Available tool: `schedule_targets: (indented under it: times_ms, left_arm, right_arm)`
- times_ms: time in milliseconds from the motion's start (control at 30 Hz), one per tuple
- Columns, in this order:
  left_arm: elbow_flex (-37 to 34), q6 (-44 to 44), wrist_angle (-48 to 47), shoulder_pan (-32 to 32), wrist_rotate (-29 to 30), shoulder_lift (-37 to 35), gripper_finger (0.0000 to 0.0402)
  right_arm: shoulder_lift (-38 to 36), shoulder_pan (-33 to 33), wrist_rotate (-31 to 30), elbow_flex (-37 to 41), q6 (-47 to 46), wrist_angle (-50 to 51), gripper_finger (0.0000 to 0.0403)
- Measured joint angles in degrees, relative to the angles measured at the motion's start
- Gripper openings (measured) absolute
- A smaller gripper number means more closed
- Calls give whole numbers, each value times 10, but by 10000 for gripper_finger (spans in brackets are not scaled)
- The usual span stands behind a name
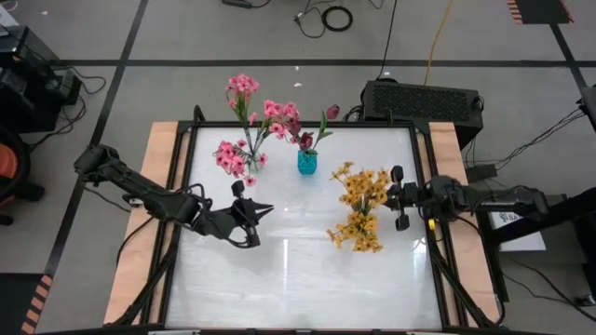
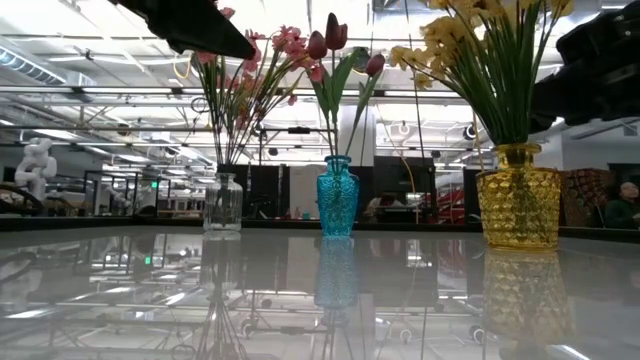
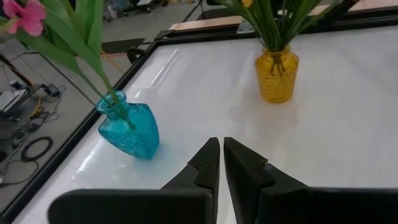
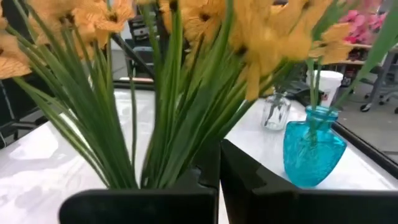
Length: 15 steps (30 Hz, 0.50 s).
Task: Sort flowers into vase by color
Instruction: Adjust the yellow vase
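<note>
Looks basically done: pink flowers [image 1: 244,121] in clear vase [image 2: 223,204], magenta in blue vase [image 1: 307,163], yellow in amber vase [image 2: 518,196]. Nothing loose on worktop [image 1: 298,270]; left gripper [image 1: 256,223] and right gripper [image 1: 399,197] both clenched, holding nothing.

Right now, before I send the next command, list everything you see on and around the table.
clear glass vase: one, holds pink flowers, table's far left
blue vase: one, holds dark magenta tulips, far centre
yellow vase: one, holds yellow-orange flowers, right side
table: one, white glossy top, wooden side rails
black box: one, beyond the far edge
left tool: shut, empty, over left centre
right tool: shut, beside the yellow-orange flowers
</note>
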State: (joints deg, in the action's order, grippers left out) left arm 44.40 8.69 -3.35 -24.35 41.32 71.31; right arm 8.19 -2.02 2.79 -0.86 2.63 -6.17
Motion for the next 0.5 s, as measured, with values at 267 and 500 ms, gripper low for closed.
schedule_targets:
  times_ms: [267, 500]
  left_arm:
    - [0, -48, 75, 3, 9, 0, 30]
    - [-60, -52, 188, 20, -18, 0, 23]
  right_arm:
    - [0, -65, 51, 0, 15, -1, 0]
    - [1, -77, 78, 0, 0, 24, 0]
